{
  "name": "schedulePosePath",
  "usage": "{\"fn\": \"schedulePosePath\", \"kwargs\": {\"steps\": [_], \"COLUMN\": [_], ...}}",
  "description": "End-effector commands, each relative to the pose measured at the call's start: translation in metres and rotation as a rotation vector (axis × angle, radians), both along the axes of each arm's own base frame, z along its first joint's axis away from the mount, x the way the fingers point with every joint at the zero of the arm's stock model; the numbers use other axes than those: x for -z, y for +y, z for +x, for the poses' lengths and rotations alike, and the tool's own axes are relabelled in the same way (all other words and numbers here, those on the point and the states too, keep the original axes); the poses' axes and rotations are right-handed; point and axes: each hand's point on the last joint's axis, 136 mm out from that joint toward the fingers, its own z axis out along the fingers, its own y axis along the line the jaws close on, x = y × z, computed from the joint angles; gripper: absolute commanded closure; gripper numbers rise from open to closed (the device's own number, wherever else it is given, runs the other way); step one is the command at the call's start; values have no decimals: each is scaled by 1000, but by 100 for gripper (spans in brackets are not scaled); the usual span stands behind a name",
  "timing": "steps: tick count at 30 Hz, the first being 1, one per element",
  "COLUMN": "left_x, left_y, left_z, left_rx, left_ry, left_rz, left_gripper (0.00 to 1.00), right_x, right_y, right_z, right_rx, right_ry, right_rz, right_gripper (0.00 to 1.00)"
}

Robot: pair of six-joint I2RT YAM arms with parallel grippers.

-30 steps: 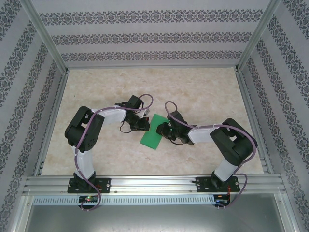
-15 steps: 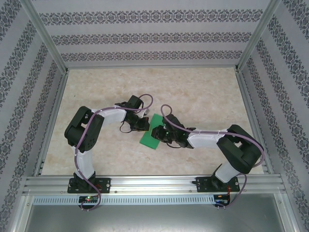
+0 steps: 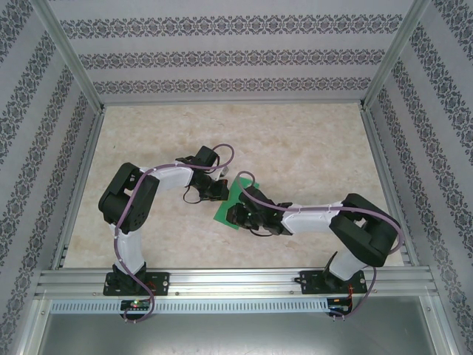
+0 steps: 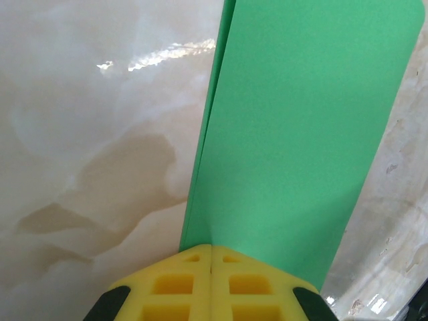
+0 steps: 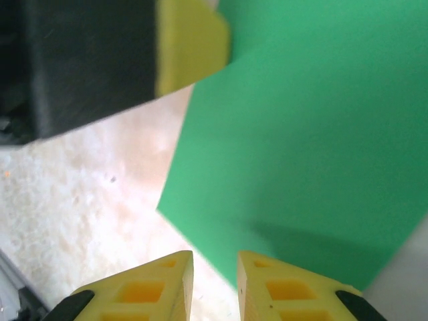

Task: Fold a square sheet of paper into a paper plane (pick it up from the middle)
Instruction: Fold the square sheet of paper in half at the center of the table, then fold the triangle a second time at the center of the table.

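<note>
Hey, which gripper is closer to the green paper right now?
Left. The left gripper is shut on the paper at its edge, touching it. The right gripper hangs by the paper's corner, slightly open, gripping nothing.

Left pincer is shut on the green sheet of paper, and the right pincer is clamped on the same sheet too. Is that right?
Not quite. The right pincer is not clamped: the right wrist view shows its fingers apart with nothing gripped, over an edge of the green sheet of paper. The left pincer is shut on the sheet, as stated.
</note>
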Motion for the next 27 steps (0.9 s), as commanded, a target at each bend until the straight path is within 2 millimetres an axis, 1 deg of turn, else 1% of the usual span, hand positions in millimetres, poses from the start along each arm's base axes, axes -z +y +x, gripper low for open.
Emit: {"fn": "schedulePosePath", "kwargs": {"steps": [1,3,7,8,10,14,16,18,21,22,23,24,26,27], "left_x": [1,-1,-2,-3,-3,-8,-16,-36,-65,-74,-83,-92,-104,-106], "left_y": [6,5,5,5,6,6,2,-4,-1,1,4,7,14,20], "left_z": [-10,-9,-8,-8,-9,-11,-11,-9,-3,-2,0,2,5,6], "left_rx": [-1,-2,-8,-11,-13,-21,-28,-35,-90,-109,-131,-146,-177,-200], "left_ry": [27,21,23,21,24,25,17,-30,-112,-139,-173,-202,-253,-271], "left_rz": [32,33,30,29,30,22,-3,-59,-88,-92,-96,-103,-92,-70], "left_gripper": [100,100,100,100,100,100,100,94,86,81,74,71,68,67], "right_x": [-5,7,31,35,35,25,23,20,16,15,10,3,-14,-24], "right_y": [7,7,-1,-3,-4,-14,-22,-28,-40,-45,-47,-51,-58,-63], "right_z": [1,-4,-14,-17,-18,-13,-10,-8,-7,-8,-8,-6,0,5], "right_rx": [19,19,39,38,38,42,43,25,-29,-44,-71,-87,-96,-84], "right_ry": [-32,-9,33,40,38,9,9,4,6,9,4,-10,-42,-67], "right_rz": [0,-6,-28,-27,-22,-29,-42,-37,-50,-62,-60,-63,-71,-75], "right_gripper": [76,76,77,77,76,76,76,76,75,75,75,75,74,74]}}
